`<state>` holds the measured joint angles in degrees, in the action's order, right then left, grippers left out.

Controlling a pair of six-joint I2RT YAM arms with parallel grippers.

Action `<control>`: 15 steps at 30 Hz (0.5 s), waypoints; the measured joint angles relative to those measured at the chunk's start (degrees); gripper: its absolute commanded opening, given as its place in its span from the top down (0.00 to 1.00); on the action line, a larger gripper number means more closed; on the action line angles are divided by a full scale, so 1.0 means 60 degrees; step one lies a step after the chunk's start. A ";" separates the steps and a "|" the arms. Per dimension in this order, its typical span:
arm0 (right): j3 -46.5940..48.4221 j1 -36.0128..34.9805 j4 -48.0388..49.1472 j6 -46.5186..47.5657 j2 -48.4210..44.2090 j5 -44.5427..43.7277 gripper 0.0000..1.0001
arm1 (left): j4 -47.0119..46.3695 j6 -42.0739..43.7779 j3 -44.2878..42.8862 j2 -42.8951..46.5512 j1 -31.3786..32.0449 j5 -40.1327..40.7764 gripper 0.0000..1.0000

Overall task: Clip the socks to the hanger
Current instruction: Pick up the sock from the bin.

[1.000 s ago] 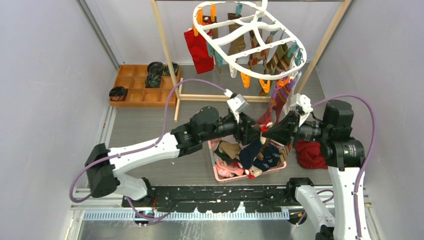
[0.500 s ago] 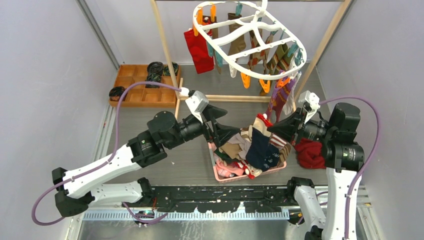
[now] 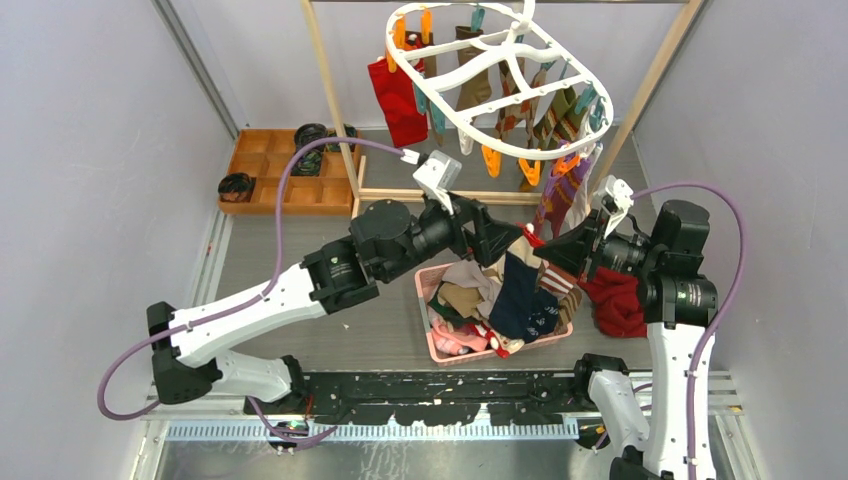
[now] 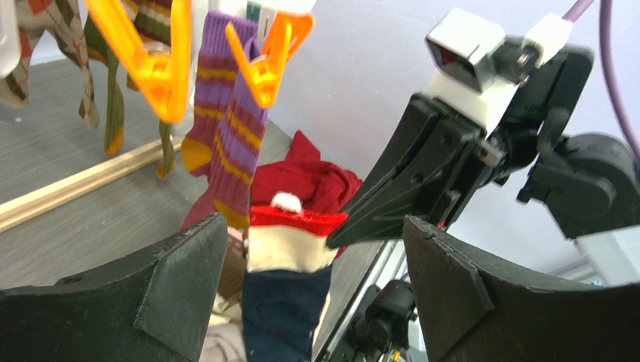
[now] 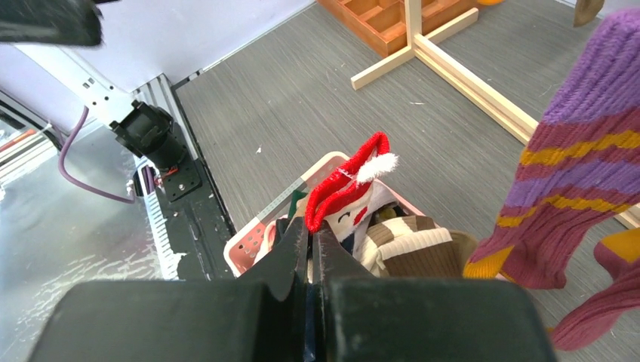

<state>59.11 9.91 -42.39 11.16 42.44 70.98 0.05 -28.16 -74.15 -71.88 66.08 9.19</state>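
Socks [image 3: 556,205] already hang on the hanger [image 3: 452,118]; many more lie in the pink basket [image 3: 424,298]. Right claw [image 5: 309,241] is closed on a red-cuffed sock [image 4: 290,249]; left claw [image 3: 503,243] stands wide, empty.

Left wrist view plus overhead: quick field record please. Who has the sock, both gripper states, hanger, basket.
held sock: red-topped sock, cream band, navy body, hanging over the pink basket
right gripper: shut on the sock's red cuff
left gripper: open, fingers either side of the sock, not closed on it
hanger: hung on the wooden rack, several socks clipped on
nearest peg: orange peg holding a purple striped sock
basket contents: piled with more socks
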 measured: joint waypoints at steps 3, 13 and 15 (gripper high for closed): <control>-0.0095 0.0066 0.0178 -0.0073 0.0055 0.0011 0.99 | 0.0069 0.0036 -0.0769 -0.0499 0.0073 0.0339 0.19; -0.0459 0.0277 0.0579 -0.0251 0.0098 0.0135 0.99 | 0.0182 0.0328 -0.2291 -0.1909 0.0084 0.1147 0.29; -0.0463 0.0302 0.0634 -0.0273 0.0120 0.0186 0.99 | 0.0204 0.0459 -0.2448 -0.2153 0.0084 0.1326 0.29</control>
<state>56.34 11.73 -38.59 9.52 43.16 72.10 1.28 -25.41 -88.84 -84.79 66.59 17.15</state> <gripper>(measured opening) 0.062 0.718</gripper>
